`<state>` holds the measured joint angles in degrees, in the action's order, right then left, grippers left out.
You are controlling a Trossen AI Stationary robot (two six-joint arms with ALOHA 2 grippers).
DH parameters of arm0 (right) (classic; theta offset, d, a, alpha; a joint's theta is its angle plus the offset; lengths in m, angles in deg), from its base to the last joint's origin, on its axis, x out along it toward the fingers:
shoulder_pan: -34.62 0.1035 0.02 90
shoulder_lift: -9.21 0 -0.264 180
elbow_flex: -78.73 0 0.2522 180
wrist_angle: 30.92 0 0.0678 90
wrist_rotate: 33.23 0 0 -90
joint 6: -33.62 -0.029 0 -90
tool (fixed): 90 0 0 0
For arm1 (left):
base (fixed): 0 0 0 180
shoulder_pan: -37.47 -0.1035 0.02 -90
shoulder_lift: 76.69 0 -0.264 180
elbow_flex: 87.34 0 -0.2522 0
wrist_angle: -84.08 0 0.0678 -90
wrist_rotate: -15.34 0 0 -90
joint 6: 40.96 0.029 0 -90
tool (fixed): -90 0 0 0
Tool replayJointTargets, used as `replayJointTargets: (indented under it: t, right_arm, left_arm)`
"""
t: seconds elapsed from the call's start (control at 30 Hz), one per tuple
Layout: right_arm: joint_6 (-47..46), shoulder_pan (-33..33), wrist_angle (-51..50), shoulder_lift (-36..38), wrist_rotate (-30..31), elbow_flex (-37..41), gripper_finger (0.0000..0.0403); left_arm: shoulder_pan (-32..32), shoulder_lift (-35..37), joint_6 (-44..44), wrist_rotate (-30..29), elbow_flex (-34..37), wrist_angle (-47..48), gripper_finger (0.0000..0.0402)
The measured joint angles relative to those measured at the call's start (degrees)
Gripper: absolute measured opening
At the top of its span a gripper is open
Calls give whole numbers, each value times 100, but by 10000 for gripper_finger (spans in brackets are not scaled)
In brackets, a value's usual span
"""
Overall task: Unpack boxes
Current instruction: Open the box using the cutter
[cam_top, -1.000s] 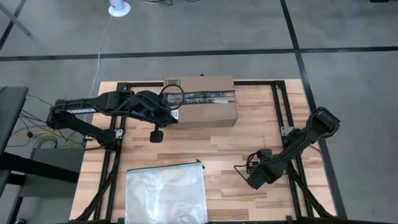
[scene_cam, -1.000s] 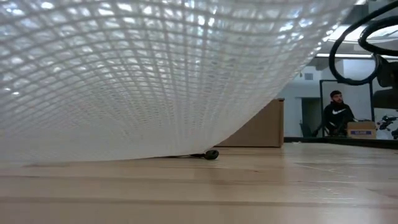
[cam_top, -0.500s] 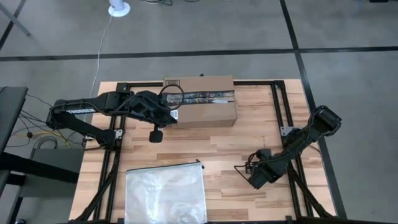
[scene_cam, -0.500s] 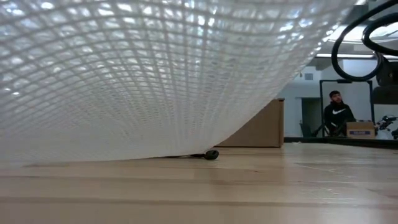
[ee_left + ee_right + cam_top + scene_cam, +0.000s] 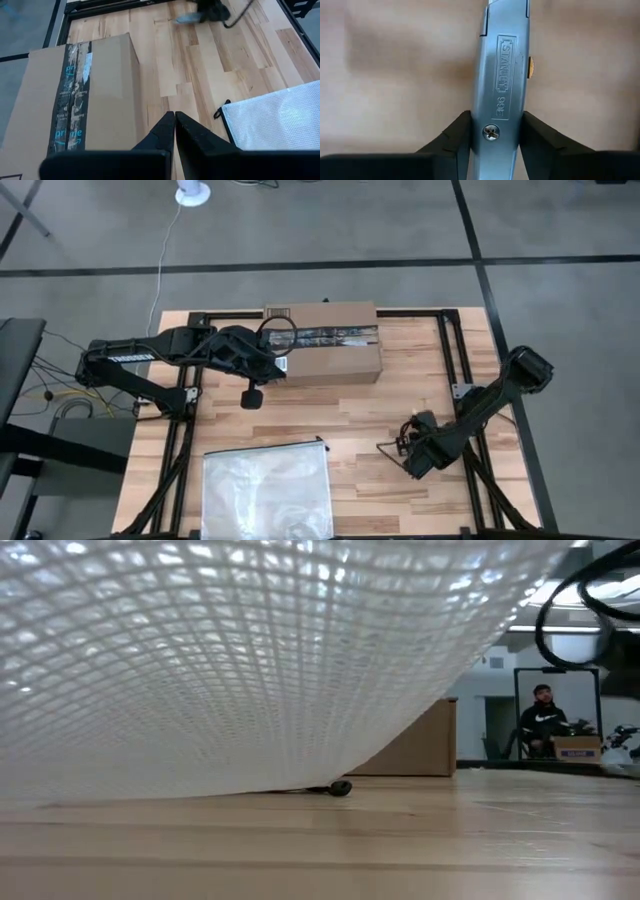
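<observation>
The brown cardboard box (image 5: 322, 343), shut, with a dark printed tape strip along its top (image 5: 70, 100), rests on its bottom at the table's far middle. My left gripper (image 5: 278, 370) is shut, its tips (image 5: 174, 122) just off the box's near left corner, above the wood. My right gripper (image 5: 412, 450), at the near right of the table, is shut on a grey metal utility knife (image 5: 500, 75). The knife also shows far off in the left wrist view (image 5: 189, 18). My right gripper pinches the utility knife's handle (image 5: 492, 107) between its two fingers (image 5: 461, 131), one on each narrow edge, near the screw. The fingers lie along the knife, whose front end points away from the wrist toward the table's far side. Whether the knife touches the table, I cannot tell.
A clear mesh-lined zip bag (image 5: 267, 488) lies flat at the near middle and fills most of the low view (image 5: 200, 660). Black frame rails (image 5: 450, 350) run along the table's sides. A person (image 5: 543, 720) sits in the room beyond.
My right arm has shifted a little toward the table's right edge, the knife going with it. The box, the bag and my left arm have kept still.
</observation>
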<state>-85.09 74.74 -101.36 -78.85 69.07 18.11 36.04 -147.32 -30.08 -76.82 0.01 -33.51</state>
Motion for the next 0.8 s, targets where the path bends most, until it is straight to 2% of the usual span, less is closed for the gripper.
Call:
replayJointTargets:
  t: [0.17, 0.27, 0.33, 0.47, 0.57, 0.67, 0.8]
  right_arm:
    - [1038, -112, 168, 674, 856, -123, 116]
    - [2248, -346, 598, 985, 1286, -166, 116]
    - [3433, -556, 993, 1177, 1416, -207, 116]
    - [5582, -1133, 1898, 1491, 1499, -284, 116]
    - [6880, -1572, 2374, 1710, 1469, -383, 116]
    - [7915, -2008, 2555, 1981, 1149, -483, 116]
    - [8777, -2392, 2524, 2225, 842, -548, 116]
  left_arm:
    - [-34, 0, -116, -7, 0, 1, 0]
    - [-48, 0, -383, -14, 0, -2, 0]
    - [-121, 0, -539, -25, 0, -13, 0]
    - [-265, -46, -1046, -16, 0, -25, 0]
    - [-411, -131, -1276, 224, 4, -81, 6]
    - [-568, -287, -1525, 751, 4, -534, 30]
    - [-647, -613, -1792, 1385, 2, -1342, 79]
